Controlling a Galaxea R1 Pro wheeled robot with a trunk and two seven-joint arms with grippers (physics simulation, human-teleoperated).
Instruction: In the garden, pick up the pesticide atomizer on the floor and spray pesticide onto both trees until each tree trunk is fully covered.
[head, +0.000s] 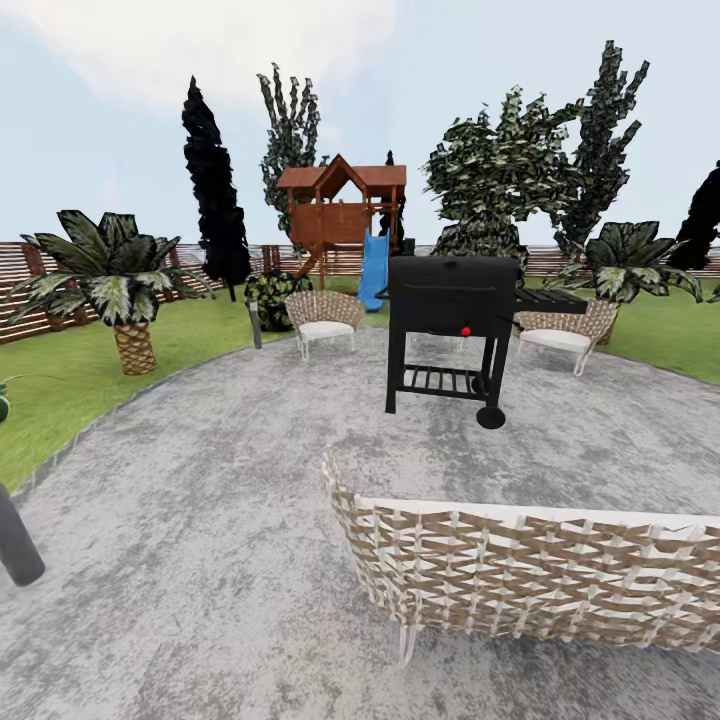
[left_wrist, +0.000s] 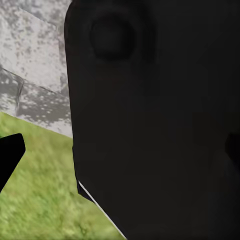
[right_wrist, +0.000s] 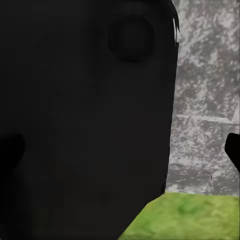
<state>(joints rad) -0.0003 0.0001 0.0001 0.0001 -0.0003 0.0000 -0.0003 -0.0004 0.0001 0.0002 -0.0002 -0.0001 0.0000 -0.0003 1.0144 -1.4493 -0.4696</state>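
robot stands on the grey paving (head: 200, 560) facing the grill (head: 452, 330) at frame centre, sprayer partly in view at the left edge, finger state cannot be told on either arm; judgement: turn to the lawn (head: 70, 390) at left before reaching.

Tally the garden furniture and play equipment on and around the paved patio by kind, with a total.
Wicker armchairs: 2
Wicker sofa: 1
Black barbecue grill: 1
Wooden playhouse with blue slide: 1
Total: 5
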